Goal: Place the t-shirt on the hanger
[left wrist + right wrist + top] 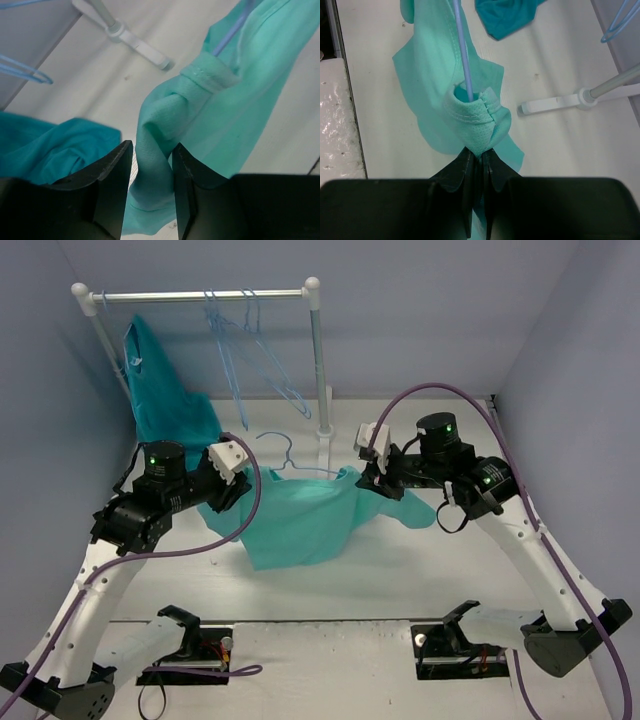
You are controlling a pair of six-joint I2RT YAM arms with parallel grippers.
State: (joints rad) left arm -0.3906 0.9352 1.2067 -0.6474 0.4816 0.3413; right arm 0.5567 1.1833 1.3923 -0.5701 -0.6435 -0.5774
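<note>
The mint-teal t-shirt (300,520) hangs stretched between my two grippers above the table. The pale-blue hanger runs inside it; its hook (285,445) sticks up behind the neck, and its wire enters a hemmed opening in the right wrist view (462,45) and the left wrist view (227,37). My right gripper (372,478) is shut on a bunched fold of the shirt (470,120) just below that opening. My left gripper (222,490) has its jaws apart, with a rolled fold of the shirt (155,150) between them, touching the right finger only.
A darker turquoise garment (165,390) hangs at the left end of the white-and-metal rail (200,295) and drapes onto the table (45,145). Spare pale-blue hangers (250,350) hang on the rail. The rail's right foot (322,430) stands just behind the shirt.
</note>
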